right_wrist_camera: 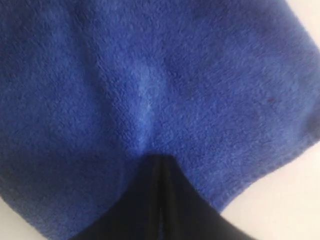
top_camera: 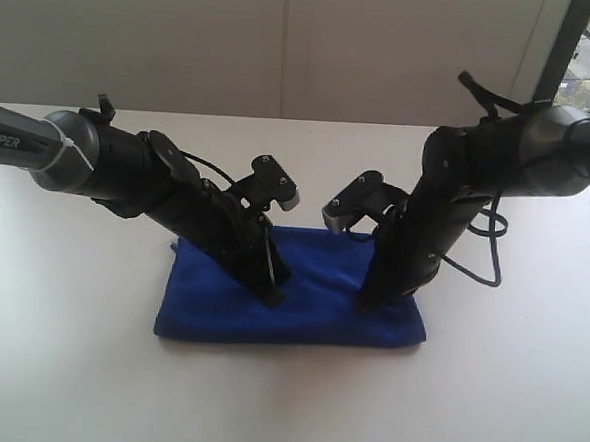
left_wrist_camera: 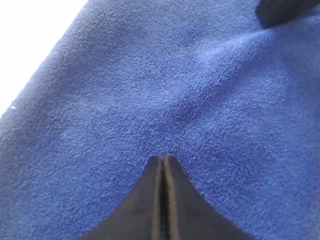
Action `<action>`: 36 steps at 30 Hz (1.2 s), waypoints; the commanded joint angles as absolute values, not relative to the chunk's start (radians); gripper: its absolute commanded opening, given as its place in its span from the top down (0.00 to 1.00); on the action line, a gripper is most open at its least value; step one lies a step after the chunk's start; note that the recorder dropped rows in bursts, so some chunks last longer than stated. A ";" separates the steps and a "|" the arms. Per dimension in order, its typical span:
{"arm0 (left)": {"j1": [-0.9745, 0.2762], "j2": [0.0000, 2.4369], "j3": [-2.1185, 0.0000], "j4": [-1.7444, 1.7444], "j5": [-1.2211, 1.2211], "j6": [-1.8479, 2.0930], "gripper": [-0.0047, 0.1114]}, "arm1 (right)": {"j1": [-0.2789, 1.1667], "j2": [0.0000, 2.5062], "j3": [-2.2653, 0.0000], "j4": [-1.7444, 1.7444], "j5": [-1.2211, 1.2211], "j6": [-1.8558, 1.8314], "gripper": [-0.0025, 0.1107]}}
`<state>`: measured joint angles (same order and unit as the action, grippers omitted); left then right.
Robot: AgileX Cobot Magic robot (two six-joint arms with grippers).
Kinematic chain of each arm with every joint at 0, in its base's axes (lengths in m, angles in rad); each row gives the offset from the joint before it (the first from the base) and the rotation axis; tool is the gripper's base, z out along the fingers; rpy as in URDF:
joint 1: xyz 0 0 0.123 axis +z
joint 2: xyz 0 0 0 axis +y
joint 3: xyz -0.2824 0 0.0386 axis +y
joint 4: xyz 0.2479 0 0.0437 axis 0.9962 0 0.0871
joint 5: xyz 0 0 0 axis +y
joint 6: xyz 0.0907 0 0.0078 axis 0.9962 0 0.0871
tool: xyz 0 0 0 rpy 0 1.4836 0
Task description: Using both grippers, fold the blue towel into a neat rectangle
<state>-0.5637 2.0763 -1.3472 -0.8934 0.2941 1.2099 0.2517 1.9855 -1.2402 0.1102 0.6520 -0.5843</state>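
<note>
Blue towel sits folded into a compact rectangle on the white table. The left gripper and right gripper both poke down onto it, fingers pressed together and apparently pinching nothing. My guess is they're flattening the fold. Arms slope away behind.

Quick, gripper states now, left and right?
Left gripper: closed, tip on the blue towel, nothing visibly held.
Right gripper: closed, tip on the towel, nothing visibly held.
</note>
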 commanded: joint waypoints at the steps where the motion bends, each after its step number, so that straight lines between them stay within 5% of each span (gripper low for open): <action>1: -0.570 2.072 -1.340 -0.903 0.309 1.211 0.96 | 0.249 2.013 -1.237 0.008 0.673 -0.507 0.98; 11: -0.570 2.072 -1.340 -0.895 0.309 1.211 0.96 | 0.249 1.911 -1.237 -0.193 0.647 -0.336 0.98; 20: -0.570 2.100 -1.338 -0.823 0.316 1.211 0.96 | 0.249 1.930 -1.237 0.187 0.613 -0.556 0.98; 36: -0.441 2.105 -1.338 -0.459 0.473 1.149 0.96 | 0.249 1.942 -1.237 0.187 0.578 -0.557 0.98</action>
